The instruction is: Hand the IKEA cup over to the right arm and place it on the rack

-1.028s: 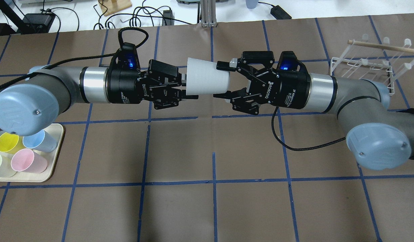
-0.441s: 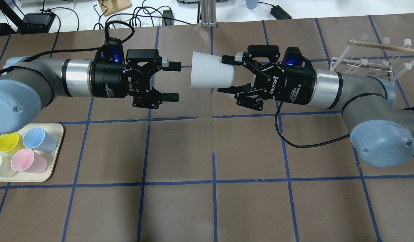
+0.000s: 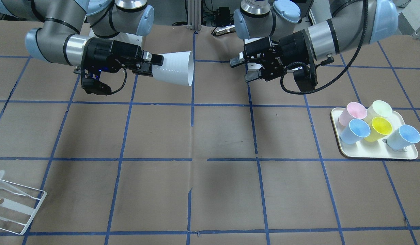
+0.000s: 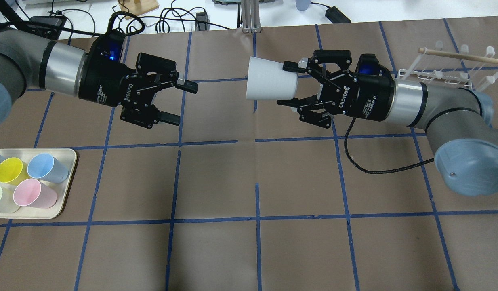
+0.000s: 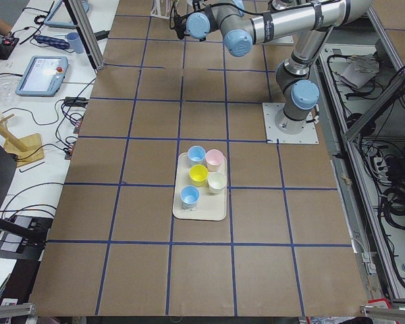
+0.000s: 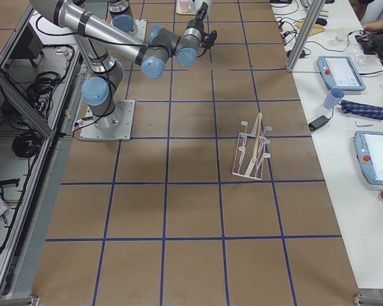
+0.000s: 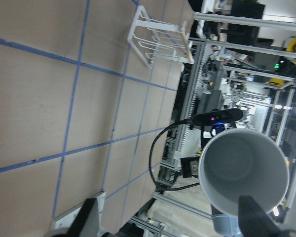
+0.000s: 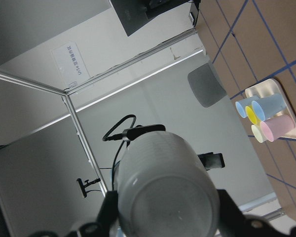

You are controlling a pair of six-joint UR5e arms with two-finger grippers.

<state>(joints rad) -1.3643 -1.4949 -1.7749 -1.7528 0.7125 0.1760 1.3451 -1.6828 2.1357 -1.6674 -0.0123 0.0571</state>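
The IKEA cup (image 4: 269, 84) is pale grey and lies on its side in the air over the table's far middle, mouth toward the left arm. My right gripper (image 4: 287, 84) is shut on its base end; both also show in the front view, cup (image 3: 174, 69) and gripper (image 3: 152, 66). My left gripper (image 4: 183, 103) is open and empty, well to the left of the cup, and in the front view (image 3: 243, 70) it is on the right. The left wrist view looks into the cup's mouth (image 7: 244, 177). The white wire rack (image 4: 438, 76) stands at the far right behind the right arm.
A cream tray (image 4: 67, 182) with several coloured cups sits at the near left, under the left arm's elbow side; it also shows in the front view (image 3: 376, 154). A black cable (image 4: 366, 169) hangs under the right wrist. Brown gridded table between the arms.
My left gripper has opened, let go of the cup's rim and drawn back to the left. My right gripper has shut on the cup's base and carried it rightward.
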